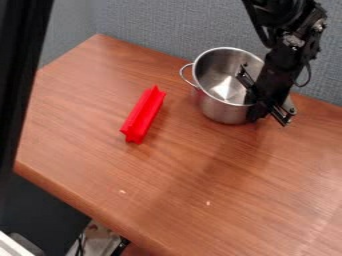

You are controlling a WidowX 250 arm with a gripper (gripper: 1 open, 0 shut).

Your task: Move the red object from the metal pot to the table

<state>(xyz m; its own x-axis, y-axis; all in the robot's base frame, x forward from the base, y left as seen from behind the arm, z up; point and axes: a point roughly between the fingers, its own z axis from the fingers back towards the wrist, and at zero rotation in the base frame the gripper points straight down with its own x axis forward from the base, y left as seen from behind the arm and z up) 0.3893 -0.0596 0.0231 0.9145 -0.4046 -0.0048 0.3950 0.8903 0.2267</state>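
- Bar (pixel 143 113): you see it red and long, lying flat on the table (pixel 214 190), left of the pot and well apart from it.
- Pot (pixel 222 88): shiny steel, upright near the table's far edge; you see nothing red inside.
- Gripper (pixel 271 100): black, pointing steeply down at the pot's right rim; your jaws are together, clamped on that rim.

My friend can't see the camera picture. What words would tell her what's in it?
A red bar lies flat on a brown wooden table, left of a shiny metal pot. A black robot gripper, reaching down, is shut on the pot's right rim.
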